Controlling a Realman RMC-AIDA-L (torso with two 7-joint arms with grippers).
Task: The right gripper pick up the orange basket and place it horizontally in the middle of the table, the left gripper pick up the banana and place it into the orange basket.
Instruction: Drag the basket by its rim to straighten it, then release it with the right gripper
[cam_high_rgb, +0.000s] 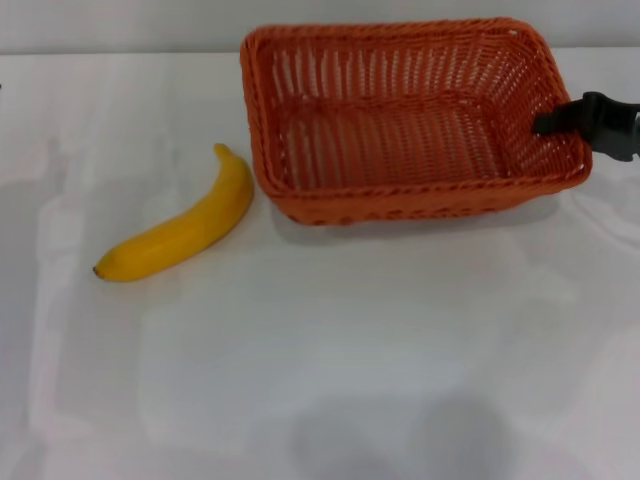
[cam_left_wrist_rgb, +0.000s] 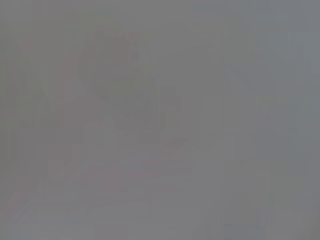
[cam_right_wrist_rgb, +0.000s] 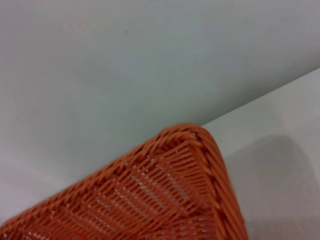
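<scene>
So the big rectangular orange woven wicker basket (cam_high_rgb: 400, 115), openwork slanted sides and braided rim, sits toward the far right of the smooth white table (cam_high_rgb: 350, 350). The curved yellow banana (cam_high_rgb: 185, 228) lies just off its left side. The black right gripper (cam_high_rgb: 556, 120) is clamped on the basket's right rim. The left gripper is nowhere in sight.

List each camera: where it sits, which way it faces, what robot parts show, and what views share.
Head: up on the robot, facing forward and down at the table, banana, orange basket; right gripper at the basket's right rim.
Left wrist: on the left arm; uniform grey, nothing discernible.
Right wrist: on the right arm, close over a basket corner; no fingers show.
Shared: basket, head and right wrist.
</scene>
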